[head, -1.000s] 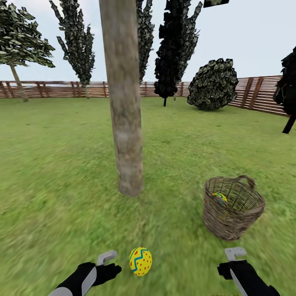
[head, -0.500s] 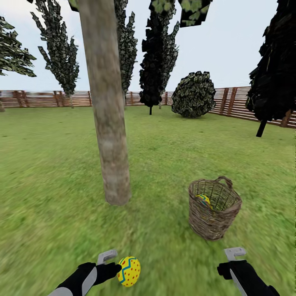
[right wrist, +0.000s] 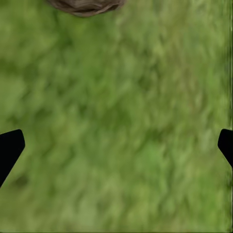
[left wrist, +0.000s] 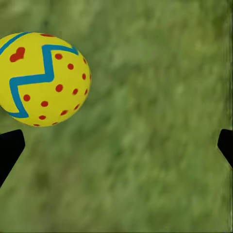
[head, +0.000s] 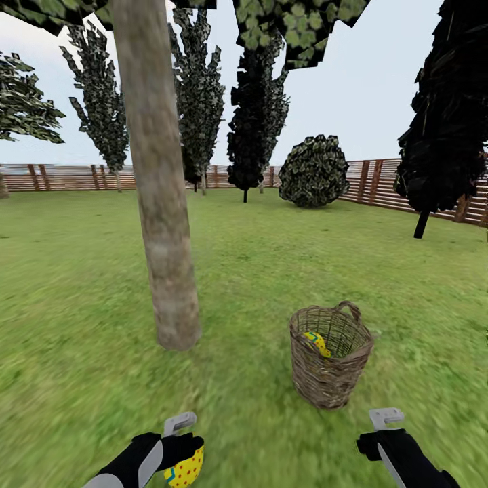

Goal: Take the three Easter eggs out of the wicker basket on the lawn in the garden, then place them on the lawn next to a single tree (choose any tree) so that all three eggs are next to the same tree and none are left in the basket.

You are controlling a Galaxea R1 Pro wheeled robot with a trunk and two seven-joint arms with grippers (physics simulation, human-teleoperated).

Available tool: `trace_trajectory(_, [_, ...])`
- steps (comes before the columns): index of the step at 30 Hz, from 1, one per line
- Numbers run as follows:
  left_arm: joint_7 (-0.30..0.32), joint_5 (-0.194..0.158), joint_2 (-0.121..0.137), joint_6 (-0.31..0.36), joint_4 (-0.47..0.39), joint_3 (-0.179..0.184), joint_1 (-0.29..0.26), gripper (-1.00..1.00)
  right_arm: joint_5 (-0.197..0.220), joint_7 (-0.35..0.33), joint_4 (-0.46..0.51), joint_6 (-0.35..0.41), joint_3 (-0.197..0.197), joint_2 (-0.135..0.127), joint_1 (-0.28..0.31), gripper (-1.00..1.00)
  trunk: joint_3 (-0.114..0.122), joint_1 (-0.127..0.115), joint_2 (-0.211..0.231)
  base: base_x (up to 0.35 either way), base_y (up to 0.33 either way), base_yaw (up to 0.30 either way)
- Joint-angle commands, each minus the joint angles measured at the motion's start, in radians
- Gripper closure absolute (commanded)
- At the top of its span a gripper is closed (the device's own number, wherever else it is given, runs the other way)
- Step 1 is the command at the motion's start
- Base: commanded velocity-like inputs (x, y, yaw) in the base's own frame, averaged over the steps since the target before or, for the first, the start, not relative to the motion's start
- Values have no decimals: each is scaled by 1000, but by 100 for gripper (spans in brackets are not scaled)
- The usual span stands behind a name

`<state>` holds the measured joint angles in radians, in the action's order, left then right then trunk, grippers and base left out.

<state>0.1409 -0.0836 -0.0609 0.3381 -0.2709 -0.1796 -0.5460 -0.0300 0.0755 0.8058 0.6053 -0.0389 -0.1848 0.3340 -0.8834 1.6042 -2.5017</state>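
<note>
One Easter egg (head: 184,469) lies on the lawn (head: 74,305) at the very bottom of the head view, partly hidden under the left gripper (head: 177,440). In the left wrist view the same egg (left wrist: 42,79) sits on the grass off to one side of the gripper (left wrist: 116,145), whose two dark fingertips (left wrist: 9,148) stand far apart at opposite edges; the egg is not between them and nothing is pinched. A second egg (head: 316,342) shows inside the wicker basket (head: 329,379), resting against its inner wall; I cannot tell whether another lies beneath it. The basket stands upright on the grass, a little to the right of the thick tree trunk (head: 163,224) and apart from it.

Both forearms reach forward low over the grass. The right gripper (head: 385,428) hovers near the basket; the right wrist view shows its fingertips (right wrist: 10,148) spread just as wide over bare grass, with the basket's brown edge (right wrist: 85,6) at the rim. A slatted fence (head: 74,177) closes the garden behind.
</note>
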Motion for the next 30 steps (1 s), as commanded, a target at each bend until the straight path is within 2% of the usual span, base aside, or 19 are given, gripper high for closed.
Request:
trace_trajectory(1, [0, -8, 0, 9, -2, -4, 0, -100, -3, 3, 1, 5, -4, -1, 0, -100, 3, -1, 0, 0, -305, 4])
trace_trajectory(6, [0, 5, -5, 9, -1, -4, 0, -100, -4, 3, -1, 5, -5, -1, 0, -100, 22, -3, 1, 0, -306, 150])
trace_trajectory(8, [-1, 36, -7, 8, -1, -4, 0, -100, -4, 4, -6, 5, -11, 3, 0, -100, 30, -4, 1, 0, -307, 239])
trace_trajectory(11, [-1, 51, -10, 8, -1, -4, 0, -100, -4, 4, -9, 4, -21, 7, 0, -100, 40, -12, 16, 0, -307, 250])
trace_trajectory(18, [-1, 56, -10, 7, -2, -6, 0, -100, -4, 7, -11, 4, -28, 11, 0, -100, 62, -39, 65, 0, -257, 253])
trace_trajectory(24, [-1, 54, -10, 7, -2, -7, 0, -100, -4, 7, -11, 4, -27, 11, 0, -100, 81, -62, 107, 0, -28, 221])
trace_trajectory(30, [0, 50, -10, 7, -2, -8, 0, -100, -4, 6, -11, 4, -27, 11, 0, -100, 100, -85, 149, 0, -1, 31])
